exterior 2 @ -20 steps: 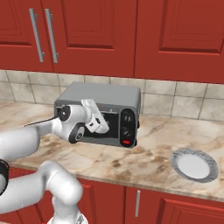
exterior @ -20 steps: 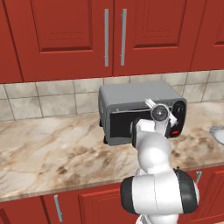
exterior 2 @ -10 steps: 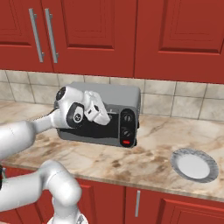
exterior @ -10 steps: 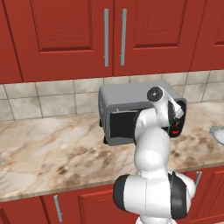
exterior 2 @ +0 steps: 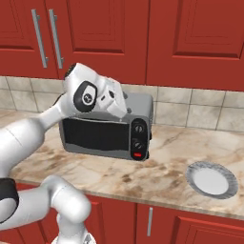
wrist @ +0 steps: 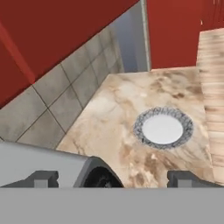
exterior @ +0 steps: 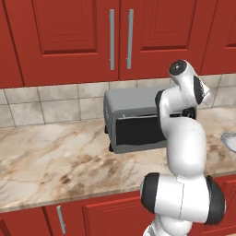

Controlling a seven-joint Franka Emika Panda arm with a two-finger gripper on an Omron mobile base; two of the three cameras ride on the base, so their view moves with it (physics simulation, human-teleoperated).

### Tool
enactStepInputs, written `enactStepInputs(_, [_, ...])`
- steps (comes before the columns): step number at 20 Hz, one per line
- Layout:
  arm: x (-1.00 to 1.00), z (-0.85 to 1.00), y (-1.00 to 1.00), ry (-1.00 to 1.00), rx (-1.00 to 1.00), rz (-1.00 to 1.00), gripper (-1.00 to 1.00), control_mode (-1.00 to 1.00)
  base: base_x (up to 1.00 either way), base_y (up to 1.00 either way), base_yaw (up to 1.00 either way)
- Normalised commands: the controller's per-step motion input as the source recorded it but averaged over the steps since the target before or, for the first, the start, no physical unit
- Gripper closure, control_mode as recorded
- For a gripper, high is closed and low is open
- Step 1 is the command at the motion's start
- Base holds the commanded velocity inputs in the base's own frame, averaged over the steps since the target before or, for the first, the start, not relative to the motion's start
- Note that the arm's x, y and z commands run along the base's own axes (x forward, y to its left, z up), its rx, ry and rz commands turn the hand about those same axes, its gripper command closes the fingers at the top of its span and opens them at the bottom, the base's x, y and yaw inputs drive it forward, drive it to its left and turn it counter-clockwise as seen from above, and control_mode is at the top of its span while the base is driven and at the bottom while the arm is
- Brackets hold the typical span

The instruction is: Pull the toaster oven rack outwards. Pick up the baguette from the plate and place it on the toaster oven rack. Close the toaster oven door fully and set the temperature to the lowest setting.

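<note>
The white arm rises from the near side of the counter (exterior 2: pixel 167 176) and bends forward over it, so that the gripper (wrist: pixel 113 177) hangs above the right end of the toaster oven (exterior 2: pixel 107 128); in the hand view its two dark fingertips (wrist: pixel 41 178) stand far apart with nothing between them, released. In the right base view the hand sits close over the oven's top, just above the black control panel (exterior 2: pixel 138 138); whether it touches the housing I cannot tell. The plate (exterior 2: pixel 211 179) lies near the counter's front edge toward its right end, well apart from the oven, and its pale centre is bare; the hand view shows it from above on the marbled surface (wrist: pixel 162 128), and the left base view catches its rim at the right border (exterior: pixel 230 140). Farther back, the oven stands near the back edge of the counter, close to the tiled wall (exterior 2: pixel 190 112). The toaster oven door (exterior 2: pixel 96 135) is upright and flush with the oven front, its dark glass hiding the cavity, so the toaster oven rack and the baguette cannot be made out. Two round knobs (exterior 2: pixel 138 127) and a small red button (exterior 2: pixel 137 155) line the panel to the right of the door. Above the tiles hang red cabinets (exterior: pixel 69 37) with vertical silver handles (exterior: pixel 111 39).
</note>
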Motion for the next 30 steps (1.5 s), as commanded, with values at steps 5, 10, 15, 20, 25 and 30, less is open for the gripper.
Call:
enactStepInputs(5, [-0.99, 0.14, -0.55, -0.13, 0.17, -0.06, -1.0, -1.0, 0.0, 0.0, 0.0])
enactStepInputs(10, [-1.0, -0.02, -0.38, -0.42, 0.28, -0.04, -1.0, -1.0, 0.0, 0.0, 0.0])
enactStepInputs(15, [-0.98, -0.12, -0.34, -0.49, 0.42, -0.01, -1.0, -1.0, 0.0, 0.0, 0.0])
enactStepInputs(20, [-0.69, -0.27, -0.23, -0.34, 0.43, 0.01, -1.0, -1.0, 0.0, 0.0, 0.0])
enactStepInputs(25, [-0.25, -0.25, -0.24, -0.17, 0.27, 0.09, -1.0, -1.0, 0.0, 0.0, 0.0])
enactStepInputs(30, [0.0, -0.29, -0.19, -0.15, 0.12, 0.02, -1.0, -1.0, 0.0, 0.0, 0.0])
